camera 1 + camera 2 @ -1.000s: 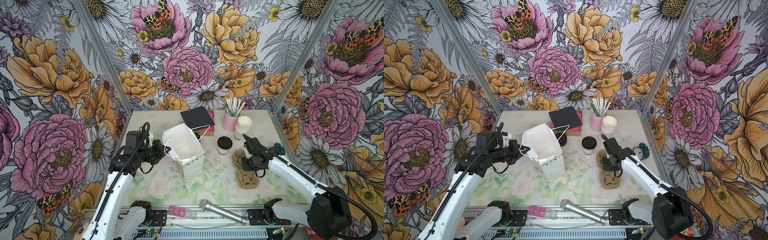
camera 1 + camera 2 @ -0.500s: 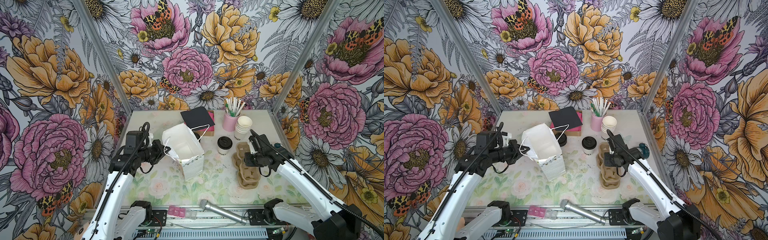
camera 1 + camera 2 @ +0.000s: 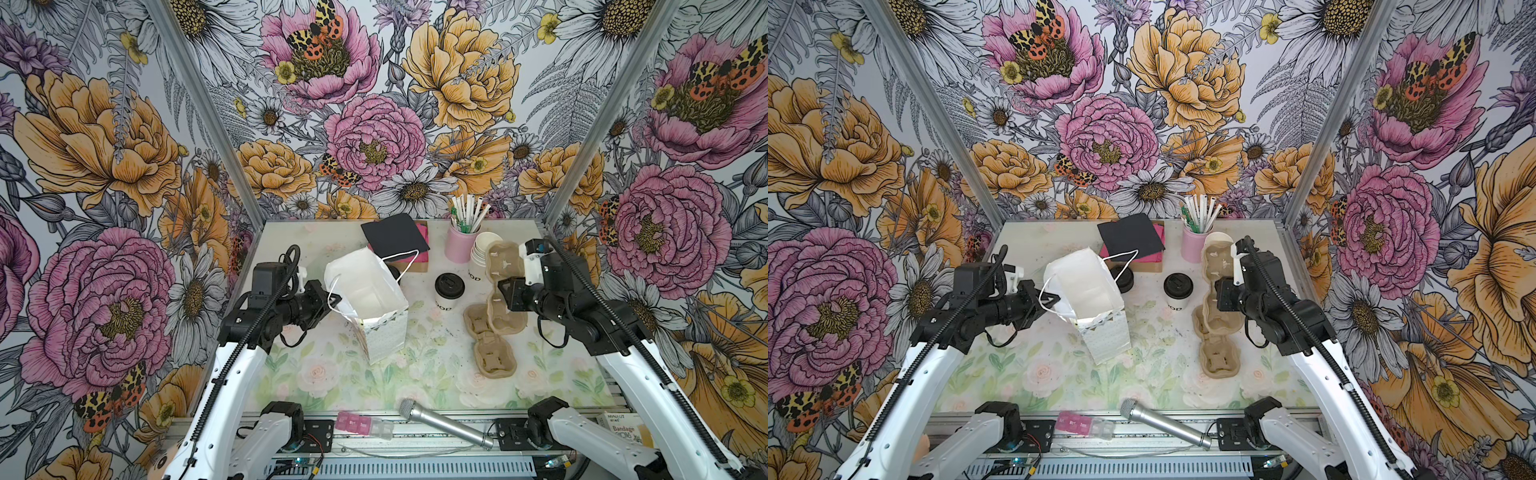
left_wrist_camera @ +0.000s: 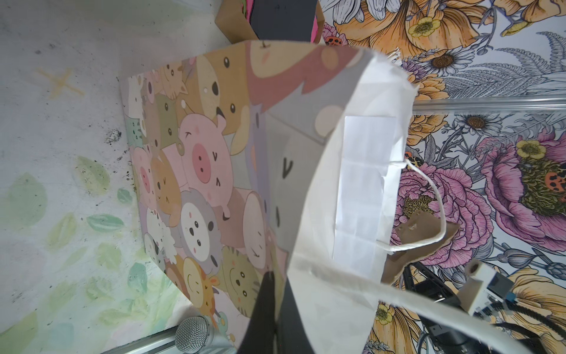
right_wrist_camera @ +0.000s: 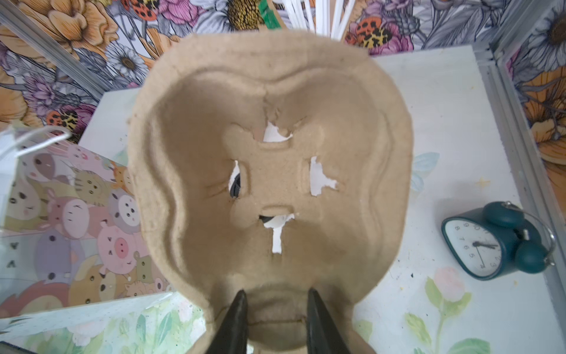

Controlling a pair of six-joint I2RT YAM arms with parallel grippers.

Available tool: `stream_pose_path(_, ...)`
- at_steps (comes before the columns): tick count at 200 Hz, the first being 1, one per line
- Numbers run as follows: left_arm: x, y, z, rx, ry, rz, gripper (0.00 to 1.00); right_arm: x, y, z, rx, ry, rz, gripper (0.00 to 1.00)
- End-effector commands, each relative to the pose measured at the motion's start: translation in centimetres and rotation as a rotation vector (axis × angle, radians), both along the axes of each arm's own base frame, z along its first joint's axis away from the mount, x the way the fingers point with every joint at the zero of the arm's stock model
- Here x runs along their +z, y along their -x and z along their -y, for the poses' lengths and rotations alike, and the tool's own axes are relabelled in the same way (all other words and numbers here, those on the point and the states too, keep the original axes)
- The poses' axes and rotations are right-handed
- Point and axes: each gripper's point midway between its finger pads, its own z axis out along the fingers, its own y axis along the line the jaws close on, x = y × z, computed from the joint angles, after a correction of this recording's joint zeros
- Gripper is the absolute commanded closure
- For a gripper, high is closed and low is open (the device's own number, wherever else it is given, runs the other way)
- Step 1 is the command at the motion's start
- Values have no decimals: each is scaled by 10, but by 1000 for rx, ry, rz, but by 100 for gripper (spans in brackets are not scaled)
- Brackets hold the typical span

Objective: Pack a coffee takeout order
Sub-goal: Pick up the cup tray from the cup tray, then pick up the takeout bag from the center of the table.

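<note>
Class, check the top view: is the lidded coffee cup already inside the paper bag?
No, the lidded cup stands on the table between the paper bag and the cardboard cup carrier.

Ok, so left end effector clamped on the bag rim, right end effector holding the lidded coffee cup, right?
No: the right end effector is holding a brown pulp cup carrier, as the right wrist view shows; the lidded coffee cup stands free on the table. The left end effector does clamp the bag rim.

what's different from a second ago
The right jaws, gripping a cardboard cup tray, swung it up nearly upright, off the second tray left on the table. The left jaws, bag and lidded cup stayed put.
</note>
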Motion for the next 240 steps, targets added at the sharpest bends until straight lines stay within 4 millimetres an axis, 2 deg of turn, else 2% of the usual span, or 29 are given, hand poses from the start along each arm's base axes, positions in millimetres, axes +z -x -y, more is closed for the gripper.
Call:
stream_pose_path(1,-2,-3,-2,-9,-15,15,100,35,-1,-12,44,-31,79,76)
stream_pose_path(56,-2,-6,-3,-10,-34,24,100,80,-12,-64,156,-46,188,77)
stream_pose_path(99,2,-12,-7,-15,-98,68,100,104,-16,-107,236,-52,267,77)
stream_pose_path(118,11,-17,-10,-19,-157,124,100,112,-18,-122,255,-55,299,77)
stream_pose_path(125,17,-20,-11,-21,-179,152,100,116,-11,-134,289,-59,310,77)
stream_pose_path(171,52,-28,-9,-18,-229,335,100,140,-1,-171,349,-59,390,77)
stream_pose_path(207,49,-29,-6,-22,-225,407,100,155,9,-200,385,-91,439,77)
stream_pose_path(240,38,-24,-8,-30,-292,462,100,159,19,-228,429,-116,459,77)
